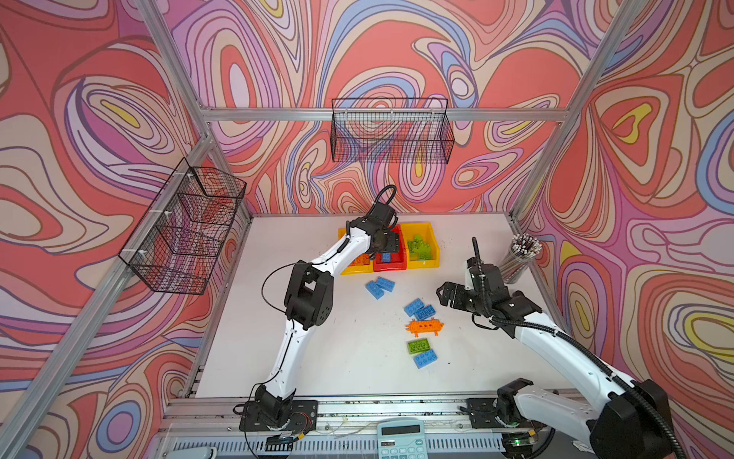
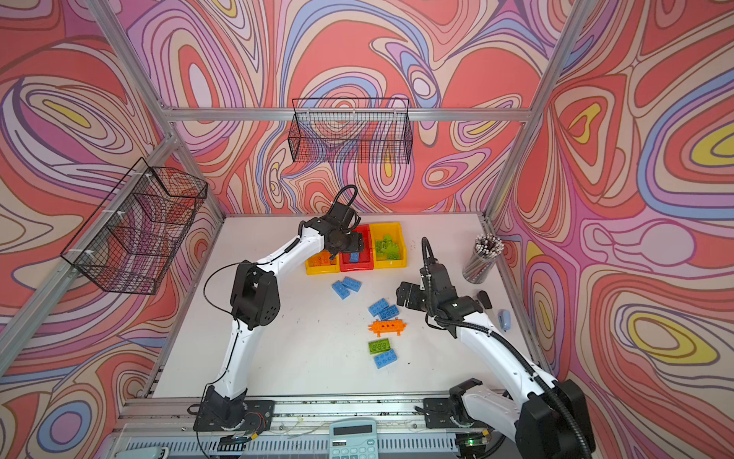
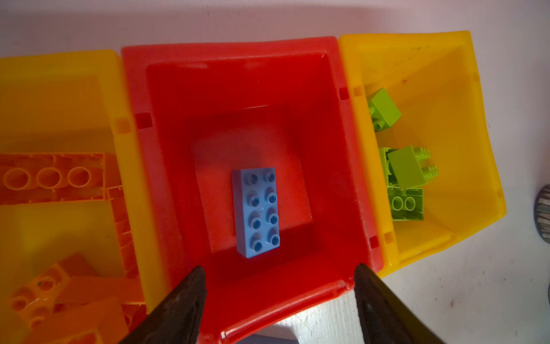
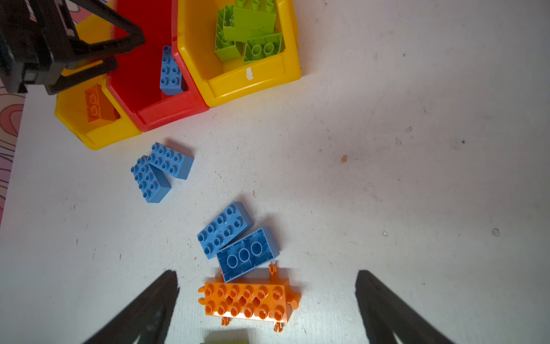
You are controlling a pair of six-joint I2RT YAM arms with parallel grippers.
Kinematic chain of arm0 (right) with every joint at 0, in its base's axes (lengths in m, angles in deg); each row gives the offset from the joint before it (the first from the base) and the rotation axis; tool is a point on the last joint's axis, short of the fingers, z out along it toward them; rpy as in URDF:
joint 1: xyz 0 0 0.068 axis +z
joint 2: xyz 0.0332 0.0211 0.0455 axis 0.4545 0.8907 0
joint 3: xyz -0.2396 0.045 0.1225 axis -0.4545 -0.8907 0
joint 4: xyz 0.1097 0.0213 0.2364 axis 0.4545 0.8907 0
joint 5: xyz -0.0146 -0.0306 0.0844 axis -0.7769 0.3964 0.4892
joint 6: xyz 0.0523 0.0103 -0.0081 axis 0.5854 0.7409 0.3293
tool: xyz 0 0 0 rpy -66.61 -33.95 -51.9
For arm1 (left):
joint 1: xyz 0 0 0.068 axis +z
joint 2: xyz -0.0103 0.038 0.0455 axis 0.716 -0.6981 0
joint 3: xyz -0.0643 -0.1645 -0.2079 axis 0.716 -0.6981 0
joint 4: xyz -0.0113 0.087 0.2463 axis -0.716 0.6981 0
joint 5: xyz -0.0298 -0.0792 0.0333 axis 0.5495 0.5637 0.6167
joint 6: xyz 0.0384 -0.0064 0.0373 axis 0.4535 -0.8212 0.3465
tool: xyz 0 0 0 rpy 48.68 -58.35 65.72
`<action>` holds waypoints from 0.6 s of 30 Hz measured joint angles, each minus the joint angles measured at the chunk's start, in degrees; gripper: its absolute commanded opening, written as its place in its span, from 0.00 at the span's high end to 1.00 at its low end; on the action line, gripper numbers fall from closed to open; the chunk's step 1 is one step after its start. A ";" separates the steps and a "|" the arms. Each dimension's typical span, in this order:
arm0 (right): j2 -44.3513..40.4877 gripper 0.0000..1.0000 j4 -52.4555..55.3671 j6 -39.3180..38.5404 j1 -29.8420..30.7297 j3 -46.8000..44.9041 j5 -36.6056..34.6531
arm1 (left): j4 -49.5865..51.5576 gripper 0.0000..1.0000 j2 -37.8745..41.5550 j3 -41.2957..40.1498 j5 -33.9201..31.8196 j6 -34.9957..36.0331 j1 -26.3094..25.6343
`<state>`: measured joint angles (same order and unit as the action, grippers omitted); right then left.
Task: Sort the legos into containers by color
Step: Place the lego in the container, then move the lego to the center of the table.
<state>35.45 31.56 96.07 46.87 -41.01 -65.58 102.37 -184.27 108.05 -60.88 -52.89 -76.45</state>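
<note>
Left yellow bin: orange bricks piled up, some hollow side up. Red bin, middle of the row: one blue brick, 2x4, pale blue, studs up, flat on the floor. Left gripper hangs over the red bin's front lip, fingers spread wide with nothing between them. The blue brick lies below and ahead of the tips, roughly centred between them and touching neither. Right yellow bin: green bricks, lime, jumbled, some on their sides, one hollow side up. On the table in front of the bins: blue pair, both studs up, touching at an angle. Further right, second blue pair, one studs up, one hollow side up and resting against the pronged orange piece. That piece is long, studs up, with small prongs round its edges. Toward the robot from it, green brick just beside lone blue brick. Right gripper hangs above the table, fingers wide apart and empty. In the right wrist view the pronged orange piece shows between them, touching neither. In both top views the gripper sits right of the loose bricks, apart from them.
</note>
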 measured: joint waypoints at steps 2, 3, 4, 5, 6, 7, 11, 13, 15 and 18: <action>-0.04 0.02 0.00 -0.02 0.00 0.00 -0.11 | -1.42 0.20 2.54 -4.13 0.28 -0.31 -0.04; -0.13 0.02 0.04 0.00 0.00 0.00 -0.11 | -1.95 0.20 4.31 -6.51 0.33 -0.42 -0.07; -0.28 0.02 0.04 -0.02 0.00 0.00 -0.13 | -2.45 0.20 6.34 -9.20 0.46 -0.61 -0.09; -0.44 0.02 0.07 0.00 0.00 0.00 -0.17 | -2.91 0.20 8.41 -11.63 0.46 -0.85 -0.09; -0.59 0.02 0.07 -0.02 0.00 0.00 -0.22 | -3.50 0.20 10.86 -14.49 0.46 -1.14 -0.09; -0.76 0.02 0.11 -0.02 0.00 0.00 -0.31 | -4.09 0.20 13.44 -17.27 0.44 -1.40 -0.13; -1.29 0.02 0.22 0.00 0.00 0.00 -0.37 | -6.99 0.20 23.06 -27.65 0.17 -2.10 -0.68; -1.60 0.02 0.26 0.00 0.00 0.00 -0.37 | -8.50 0.20 27.23 -32.76 0.20 -2.54 -1.03; -1.92 0.02 0.39 -0.02 0.00 0.00 -0.37 | -9.35 0.19 29.88 -36.63 0.22 -2.86 -1.33; -2.43 0.02 0.46 -0.02 0.00 -0.02 -0.37 | -10.71 0.17 32.26 -41.97 0.17 -3.06 -1.88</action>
<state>33.03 32.02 96.05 46.87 -41.03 -65.95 91.66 -152.01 66.09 -60.71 -55.95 -78.33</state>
